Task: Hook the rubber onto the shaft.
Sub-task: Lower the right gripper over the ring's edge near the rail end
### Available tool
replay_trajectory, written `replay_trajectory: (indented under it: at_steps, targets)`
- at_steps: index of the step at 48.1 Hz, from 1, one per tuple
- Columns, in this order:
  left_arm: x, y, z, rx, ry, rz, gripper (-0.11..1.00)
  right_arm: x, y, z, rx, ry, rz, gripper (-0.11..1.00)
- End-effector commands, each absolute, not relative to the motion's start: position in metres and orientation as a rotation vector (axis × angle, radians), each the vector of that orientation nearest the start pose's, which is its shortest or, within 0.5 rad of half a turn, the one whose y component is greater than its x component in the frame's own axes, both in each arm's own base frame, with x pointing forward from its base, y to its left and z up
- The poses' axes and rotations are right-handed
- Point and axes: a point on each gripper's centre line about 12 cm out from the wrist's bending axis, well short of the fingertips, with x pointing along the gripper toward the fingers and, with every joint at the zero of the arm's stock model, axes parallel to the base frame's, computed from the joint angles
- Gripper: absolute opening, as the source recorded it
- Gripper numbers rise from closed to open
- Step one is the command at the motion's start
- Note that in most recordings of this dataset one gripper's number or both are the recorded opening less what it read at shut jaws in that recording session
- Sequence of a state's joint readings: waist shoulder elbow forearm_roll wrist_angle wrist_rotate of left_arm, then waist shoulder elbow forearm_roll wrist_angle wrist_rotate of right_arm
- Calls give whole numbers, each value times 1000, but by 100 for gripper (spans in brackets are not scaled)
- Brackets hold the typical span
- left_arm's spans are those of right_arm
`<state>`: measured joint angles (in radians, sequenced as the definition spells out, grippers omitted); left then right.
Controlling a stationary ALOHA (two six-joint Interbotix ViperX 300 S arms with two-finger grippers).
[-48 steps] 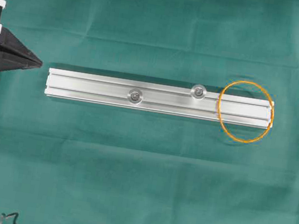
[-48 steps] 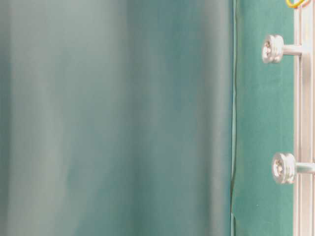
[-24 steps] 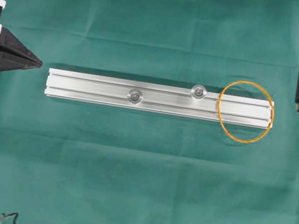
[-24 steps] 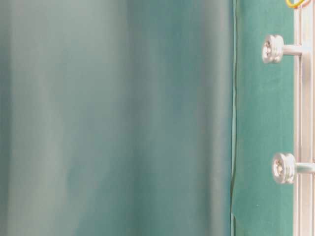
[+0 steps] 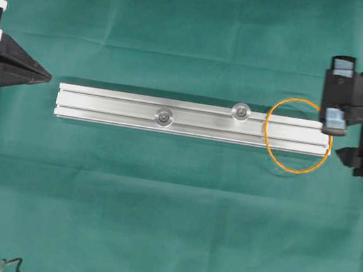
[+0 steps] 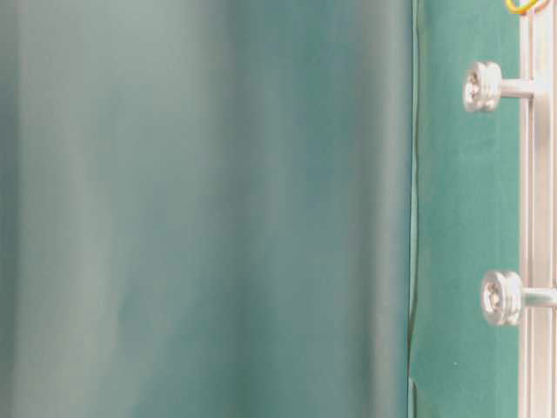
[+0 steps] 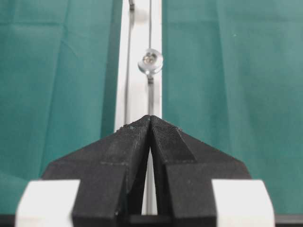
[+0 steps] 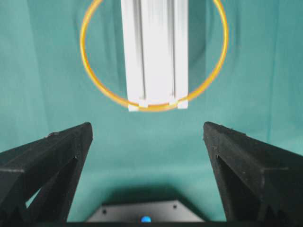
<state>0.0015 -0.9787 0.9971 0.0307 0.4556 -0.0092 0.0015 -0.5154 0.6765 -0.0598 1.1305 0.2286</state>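
The rubber point(image 5: 266, 135) is a thin orange loop lying flat around the right end of the aluminium rail point(image 5: 110, 107). It also shows at the rail's end in the right wrist view point(image 8: 156, 107) and at the top edge of the table-level view point(image 6: 520, 7). Two shafts stand up from the rail, one close to the loop point(image 5: 241, 111) and one further left point(image 5: 164, 116). My right gripper point(image 5: 340, 132) hovers just off the rail's right end, open and empty point(image 8: 147, 125). My left gripper point(image 5: 48, 76) is shut and empty, its tip pointing at the rail's left end point(image 7: 150, 117).
Green cloth point(image 5: 167, 230) covers the whole table. A small dark cable end point(image 5: 10, 264) lies at the bottom left edge. The table-level view shows both shafts, one point(image 6: 483, 85) above the other point(image 6: 502, 298), from the side.
My right arm has come in from the right edge towards the rail's end and the rubber, jaws still wide. The left arm and the rubber have not moved.
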Motion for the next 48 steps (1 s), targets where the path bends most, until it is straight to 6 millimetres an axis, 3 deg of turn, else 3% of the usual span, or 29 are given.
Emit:
replay_trajectory:
  at_steps: [1, 11, 48]
  targets:
    - [193, 2, 297, 23, 439, 12, 0, 246, -6, 265, 142, 1233, -171, 98]
    - [193, 3, 298, 23, 434, 13, 0, 262, -6, 263, 140, 1214, -166, 98]
    - [193, 3, 298, 25, 434, 14, 0, 262, -3, 264, 177, 1211, -156, 98]
